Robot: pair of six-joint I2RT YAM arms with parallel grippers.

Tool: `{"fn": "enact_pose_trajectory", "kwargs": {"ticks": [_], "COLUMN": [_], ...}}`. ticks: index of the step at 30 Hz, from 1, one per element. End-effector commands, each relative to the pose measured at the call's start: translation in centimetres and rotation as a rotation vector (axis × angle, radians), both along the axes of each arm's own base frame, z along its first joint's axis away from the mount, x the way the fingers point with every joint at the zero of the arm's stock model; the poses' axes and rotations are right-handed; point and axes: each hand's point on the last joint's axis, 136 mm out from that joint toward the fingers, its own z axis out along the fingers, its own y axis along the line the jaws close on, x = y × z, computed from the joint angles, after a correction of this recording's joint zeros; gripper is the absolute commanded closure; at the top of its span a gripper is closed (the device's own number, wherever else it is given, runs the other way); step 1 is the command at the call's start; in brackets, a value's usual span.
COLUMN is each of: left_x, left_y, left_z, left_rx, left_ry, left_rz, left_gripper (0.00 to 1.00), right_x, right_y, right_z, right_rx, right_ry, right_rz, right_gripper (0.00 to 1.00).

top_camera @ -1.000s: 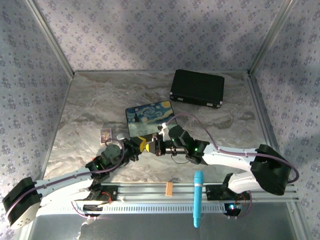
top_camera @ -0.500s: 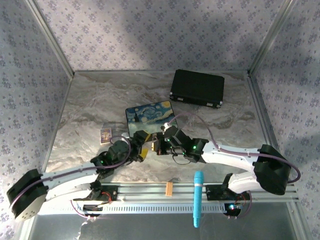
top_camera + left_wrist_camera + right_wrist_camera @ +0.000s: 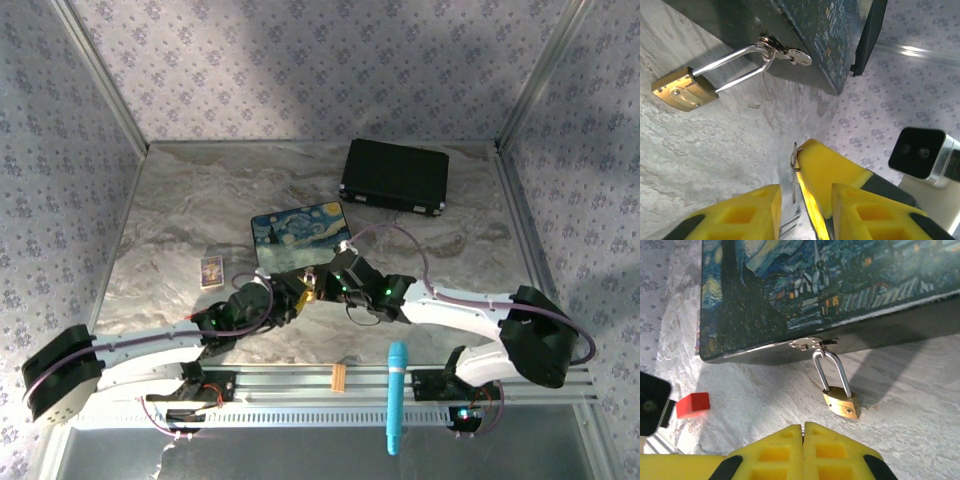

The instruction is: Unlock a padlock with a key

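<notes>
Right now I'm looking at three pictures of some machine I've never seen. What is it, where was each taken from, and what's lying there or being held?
These are two robot arms bolted to a table. The yellow left fingers and right fingers do the grasping. The wide picture looks down from above and behind the arms, and the other two come from a camera on each wrist. On the table sit a painted box, a black case and a small card. A brass padlock is hooked through the box's latch. A thin key stands between the left fingers, beside the other arm's tip. The right fingers are pressed shut. The right arm holds the key.
</notes>
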Motion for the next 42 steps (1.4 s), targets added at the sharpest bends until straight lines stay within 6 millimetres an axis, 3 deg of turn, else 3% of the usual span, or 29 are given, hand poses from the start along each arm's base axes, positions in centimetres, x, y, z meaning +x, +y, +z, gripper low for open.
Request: {"fn": "enact_pose_trajectory", "kwargs": {"ticks": [1, 5, 7, 12, 21, 23, 25, 26, 28, 31, 37, 38, 39, 41, 42], "left_x": [-0.2, -0.3, -0.5, -0.4, 0.2, 0.5, 0.9, 1.1, 1.3, 1.2, 1.2, 1.2, 1.2, 1.2, 1.2], "left_y": [-1.3, -3.5, -3.6, -1.1, 0.9, 0.8, 0.6, 0.5, 0.5, 1.0, 2.8, 2.9, 3.0, 2.8, 2.6], "left_z": [0.1, 0.4, -0.6, -3.0, -4.1, -3.5, -2.5, -1.8, -0.9, -0.2, -0.1, 0.0, 0.2, 0.3, 0.3], "left_rx": [0.004, -0.011, 0.022, 0.089, 0.145, 0.135, 0.1, 0.071, 0.033, 0.022, 0.034, 0.038, 0.042, 0.053, 0.049], "left_ry": [-0.002, -0.017, 0.017, 0.061, 0.069, 0.047, 0.014, -0.011, -0.034, -0.031, -0.037, -0.047, -0.056, -0.066, -0.062], "left_rz": [-0.041, -0.115, -0.121, -0.041, -0.004, 0.0, 0.009, 0.023, 0.039, 0.063, 0.126, 0.13, 0.131, 0.125, 0.122], "left_gripper": [0.75, 0.67, 0.73, 0.8, 0.8, 0.74, 0.61, 0.49, 0.43, 0.44, 0.7, 0.71, 0.66, 0.45, 0.42], "right_x": [1.1, 1.2, 1.1, 0.8, 0.4, 0.4, 0.3, 0.3, 0.3, 0.3, 0.2, 0.1, 0.1, 0.0, -0.1], "right_y": [0.5, 0.6, 0.4, -0.4, -0.7, -0.6, -0.7, -0.8, -0.9, -1.0, -0.9, -0.8, -0.7, -0.5, -0.4], "right_z": [2.5, 2.9, 3.1, 3.2, 3.3, 3.5, 3.3, 3.2, 2.9, 2.7, 2.7, 2.8, 2.8, 2.9, 3.0], "right_rx": [0.071, 0.077, 0.079, 0.077, 0.109, 0.115, 0.118, 0.12, 0.121, 0.117, 0.12, 0.12, 0.119, 0.125, 0.126], "right_ry": [-0.038, -0.039, -0.043, -0.045, -0.048, -0.048, -0.043, -0.042, -0.042, -0.041, -0.037, -0.037, -0.036, -0.036, -0.035], "right_rz": [-0.027, -0.026, -0.026, -0.033, -0.03, -0.026, -0.031, -0.035, -0.04, -0.044, -0.044, -0.041, -0.041, -0.036, -0.033], "right_gripper": [1.0, 1.0, 1.0, 1.0, 1.0, 1.0, 1.0, 1.0, 1.0, 1.0, 1.0, 1.0, 1.0, 1.0, 1.0]}}
